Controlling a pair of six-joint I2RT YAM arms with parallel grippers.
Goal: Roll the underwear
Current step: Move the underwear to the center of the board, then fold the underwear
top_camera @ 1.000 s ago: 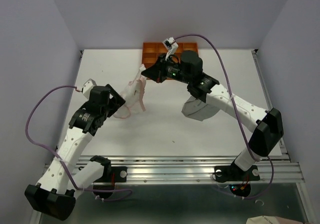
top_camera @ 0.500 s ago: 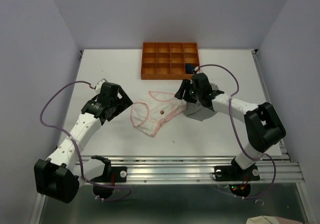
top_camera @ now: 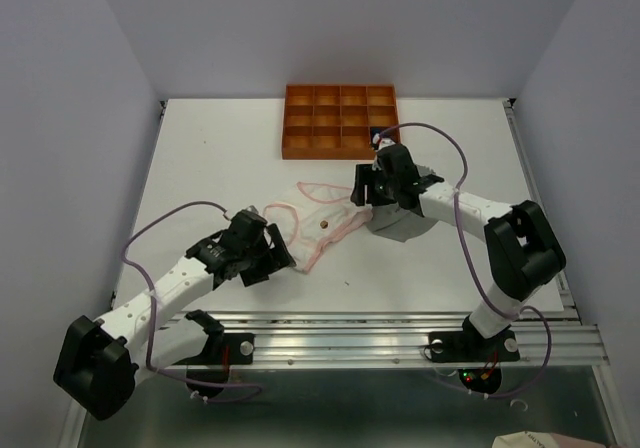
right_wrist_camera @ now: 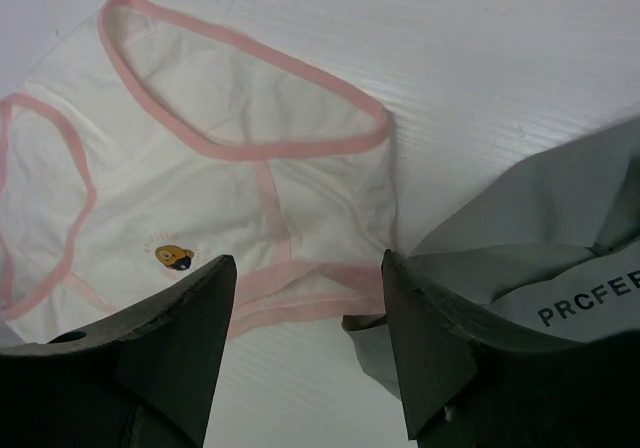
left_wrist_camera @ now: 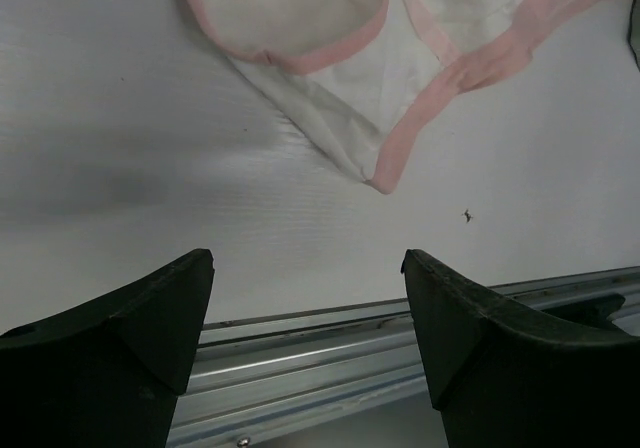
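Note:
The pale pink-white underwear [top_camera: 315,223] lies spread flat mid-table, pink trim and a small emblem showing [right_wrist_camera: 200,178]. Its right edge meets the grey underwear [top_camera: 400,226], a rumpled heap with a printed waistband [right_wrist_camera: 540,258]. My right gripper [top_camera: 362,190] hovers open over that meeting edge, nothing between its fingers [right_wrist_camera: 308,263]. My left gripper [top_camera: 275,258] stands open and empty at the pale garment's near-left corner, whose pointed end [left_wrist_camera: 340,78] lies ahead of its fingers [left_wrist_camera: 305,258]. A dark blue piece [top_camera: 380,134] sits in a tray compartment, partly hidden.
An orange compartment tray [top_camera: 300,148] stands at the back centre. An aluminium rail [top_camera: 350,328] runs along the table's near edge. Lilac walls close in the left, right and back.
The pale underwear, held up in the air a second ago, now lies flat on the table. The right gripper has opened and let go. The left arm swung toward the near edge.

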